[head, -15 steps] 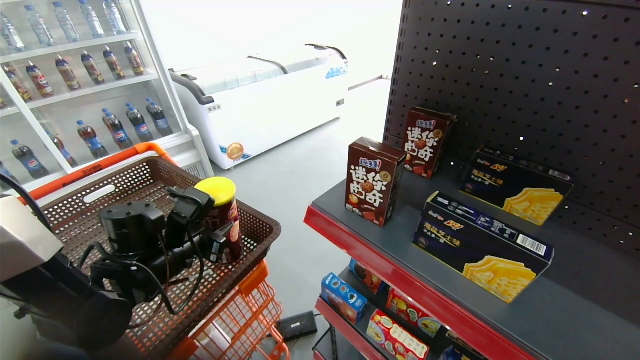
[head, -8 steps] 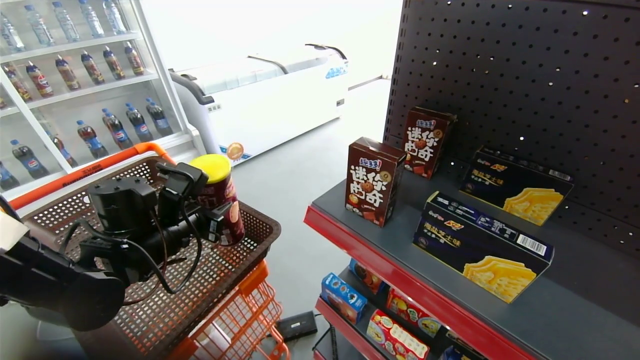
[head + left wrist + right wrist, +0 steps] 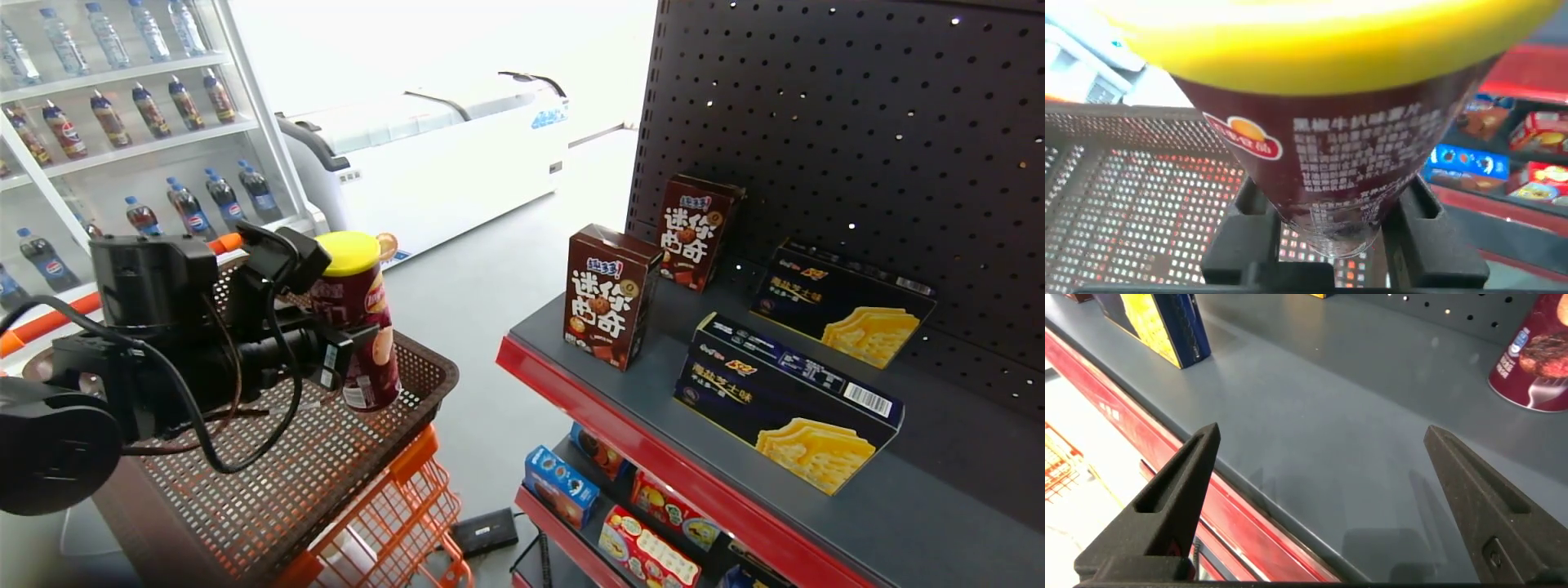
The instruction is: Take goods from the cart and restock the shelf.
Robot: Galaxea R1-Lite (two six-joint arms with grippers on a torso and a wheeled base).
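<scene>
Left end effector (image 3: 326, 314) grips can (image 3: 359, 286) near basket rim (image 3: 437, 371), shelf edge (image 3: 653, 465) well apart.

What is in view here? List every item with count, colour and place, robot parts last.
chip can: one, dark red with yellow lid, held above the basket
basket: one, brown, on the cart
cart: one, orange, left of the shelf
tall boxes: two, brown, standing at the shelf's left end
flat boxes: two, dark blue and yellow, leaning on the shelf
shelf: one, grey top, red edge
second can: one, red and blue, on the shelf
pegboard: one, black, behind the shelf
snack packs: several, mixed colours, lower shelf
drinks cooler: one, white, bottles inside
chest freezer: one, white, behind
left gripper: shut on the chip can
right gripper: open, above the shelf
</scene>
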